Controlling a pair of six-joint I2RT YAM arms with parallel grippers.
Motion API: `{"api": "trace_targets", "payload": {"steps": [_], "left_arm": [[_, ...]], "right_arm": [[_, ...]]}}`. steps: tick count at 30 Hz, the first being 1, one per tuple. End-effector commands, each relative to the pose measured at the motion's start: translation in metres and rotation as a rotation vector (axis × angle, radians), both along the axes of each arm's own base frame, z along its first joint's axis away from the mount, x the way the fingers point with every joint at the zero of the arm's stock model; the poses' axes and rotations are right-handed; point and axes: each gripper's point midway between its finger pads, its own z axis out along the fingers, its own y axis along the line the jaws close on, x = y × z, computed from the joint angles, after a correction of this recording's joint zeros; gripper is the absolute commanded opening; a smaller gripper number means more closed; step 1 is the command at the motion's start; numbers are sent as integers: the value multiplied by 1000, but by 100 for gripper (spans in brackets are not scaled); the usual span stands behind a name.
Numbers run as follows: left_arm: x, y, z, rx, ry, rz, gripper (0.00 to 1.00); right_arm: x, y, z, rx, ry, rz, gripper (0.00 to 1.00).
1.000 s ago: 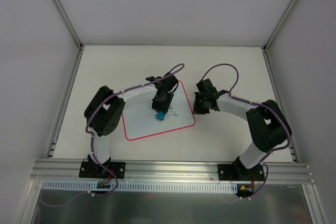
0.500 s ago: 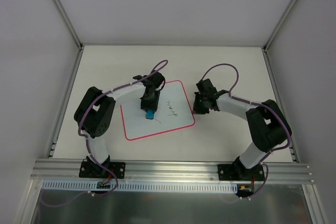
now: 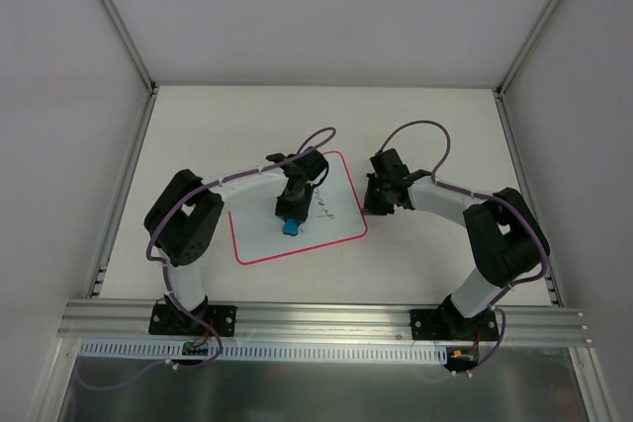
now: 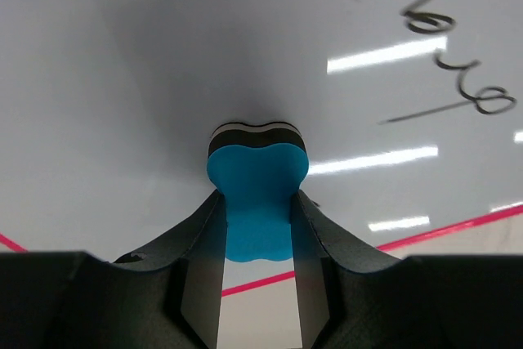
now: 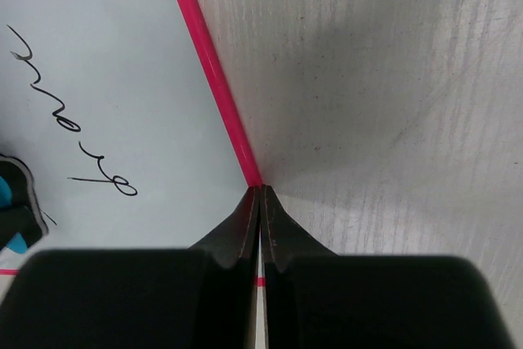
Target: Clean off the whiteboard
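Observation:
The whiteboard (image 3: 259, 236), white with a red-pink border, lies flat on the table in the top view. Dark scribbles (image 3: 323, 211) sit on its right part. My left gripper (image 3: 290, 220) is shut on a blue eraser (image 3: 290, 228) and presses it onto the board's middle, left of the scribbles. The left wrist view shows the eraser (image 4: 257, 185) between my fingers, on the board (image 4: 139, 79), with scribbles (image 4: 445, 46) at the upper right. My right gripper (image 3: 372, 207) is shut. Its tips (image 5: 260, 191) touch the board's red right border (image 5: 214, 71).
The table (image 3: 425, 126) is pale and walled on three sides by white panels. An aluminium rail (image 3: 316, 318) runs along the near edge and carries both arm bases. Purple cables loop above both wrists.
My left gripper slid the eraser left across the board, then back right and slightly nearer. The right gripper has stayed on the board's right edge.

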Motion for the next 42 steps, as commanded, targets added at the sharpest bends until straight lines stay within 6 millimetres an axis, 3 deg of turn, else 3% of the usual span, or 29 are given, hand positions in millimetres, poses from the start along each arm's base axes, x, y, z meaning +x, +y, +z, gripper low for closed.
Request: {"api": "trace_targets", "payload": {"steps": [1, 3, 7, 13, 22, 25, 32, 37, 42], "left_arm": [[-39, -29, -20, -11, 125, -32, 0], [-49, -42, -23, -10, 134, -65, 0], [-45, -52, -25, -11, 128, -79, 0], [-9, -45, -12, 17, 23, -86, 0], [70, -31, 3, 25, -82, -65, 0], [86, -27, 1, 23, -85, -67, 0], [117, -40, 2, 2, -115, -131, 0], [101, -61, -3, -59, -61, -188, 0], [41, -71, -22, -51, 43, -226, 0]], "right_arm": [[-38, -33, -39, -149, 139, -7, 0], [-39, -32, -40, -148, 144, -6, 0], [-39, -32, -40, -147, 142, -6, 0], [-40, -33, -41, -150, 144, -3, 0], [-41, -34, -41, -153, 145, 3, 0], [-42, -35, -41, -153, 145, 2, 0], [-44, -36, -43, -157, 151, 3, 0], [-42, -35, -41, -152, 144, 3, 0], [-39, -33, -39, -147, 138, -2, 0]]}}
